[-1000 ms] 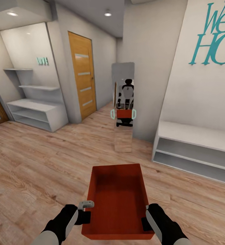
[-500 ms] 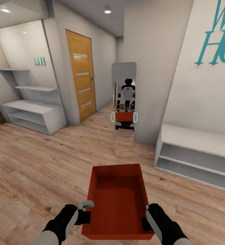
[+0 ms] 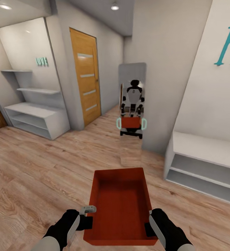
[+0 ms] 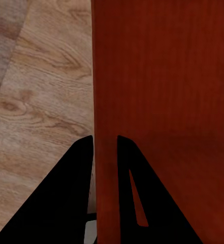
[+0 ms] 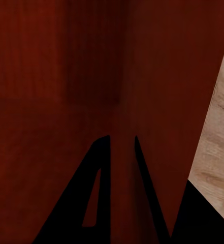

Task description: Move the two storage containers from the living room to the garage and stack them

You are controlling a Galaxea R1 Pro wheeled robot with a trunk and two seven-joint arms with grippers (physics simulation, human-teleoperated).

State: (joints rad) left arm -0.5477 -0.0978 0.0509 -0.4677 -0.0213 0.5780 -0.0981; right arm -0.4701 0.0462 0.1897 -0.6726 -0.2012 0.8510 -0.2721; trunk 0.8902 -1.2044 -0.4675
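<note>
I hold one red-orange bin point(image 3: 120, 205) out in front of me, above the wood-plank floor point(image 3: 34, 174), with a claw on each long side. Its long axis runs straight away from me, the open top up, one short end near my trunk and the other pointing at the mirror point(image 3: 131, 101) ahead. The bin sits level and has nothing in it.

My left claw point(image 3: 88, 219) pinches the left wall near the close end: in the left wrist view one finger point(image 4: 66, 203) lies outside the wall and the other inside, with the thin red wall point(image 4: 105, 152) between them. My right claw point(image 3: 149, 226) pinches the right wall in the same way, one finger point(image 5: 86, 198) inside the bin and one outside.

The mirror leans on the far wall and shows me with the bin. A wooden door point(image 3: 86, 87) stands left of it, white shelves point(image 3: 34, 115) further left, and a low white shelf point(image 3: 205, 164) on the right under teal letters point(image 3: 229, 45).
</note>
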